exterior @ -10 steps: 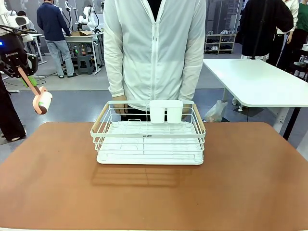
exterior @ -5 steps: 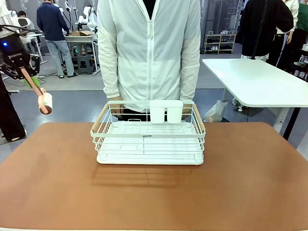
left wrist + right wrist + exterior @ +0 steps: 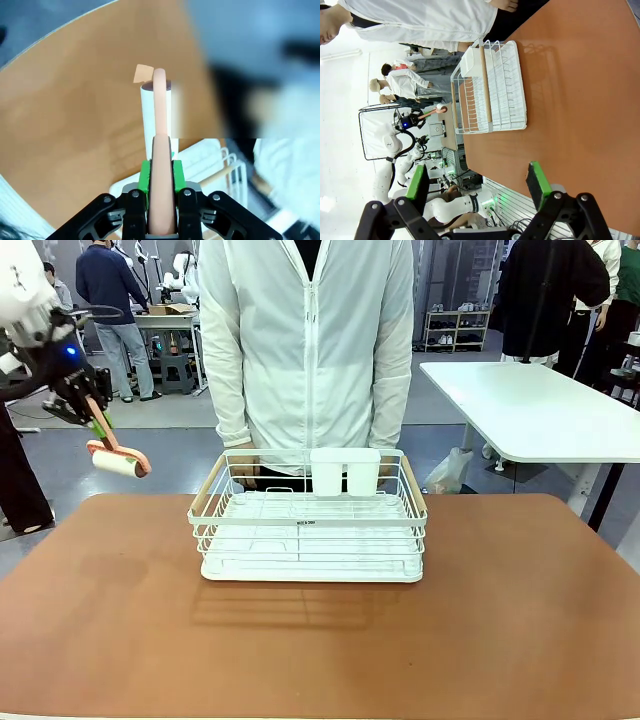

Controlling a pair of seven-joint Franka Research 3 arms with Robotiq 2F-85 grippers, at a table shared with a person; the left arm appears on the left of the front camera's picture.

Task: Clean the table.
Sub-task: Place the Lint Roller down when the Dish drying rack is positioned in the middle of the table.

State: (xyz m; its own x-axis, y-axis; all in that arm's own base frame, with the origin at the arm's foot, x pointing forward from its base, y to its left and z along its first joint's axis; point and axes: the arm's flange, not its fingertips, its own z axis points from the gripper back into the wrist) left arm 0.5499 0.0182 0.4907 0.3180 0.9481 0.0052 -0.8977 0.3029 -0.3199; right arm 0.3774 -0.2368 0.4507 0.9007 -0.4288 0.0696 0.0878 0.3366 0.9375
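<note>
Two grippers: the left gripper (image 3: 161,187) pinches a lint roller (image 3: 118,459) above the table (image 3: 100,620); the right gripper (image 3: 479,186) is spread.

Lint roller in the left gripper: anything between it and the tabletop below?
Nothing visible. The lint roller, clamped in the left gripper, hangs in the air over the left end of the table; the white rack stands at mid-table, off to the side.

The left gripper (image 3: 161,187) is clamped on the pink handle of a lint roller (image 3: 156,107), whose white roll hangs above the brown table (image 3: 75,115); a white wire rack (image 3: 215,162) lies beside it
</note>
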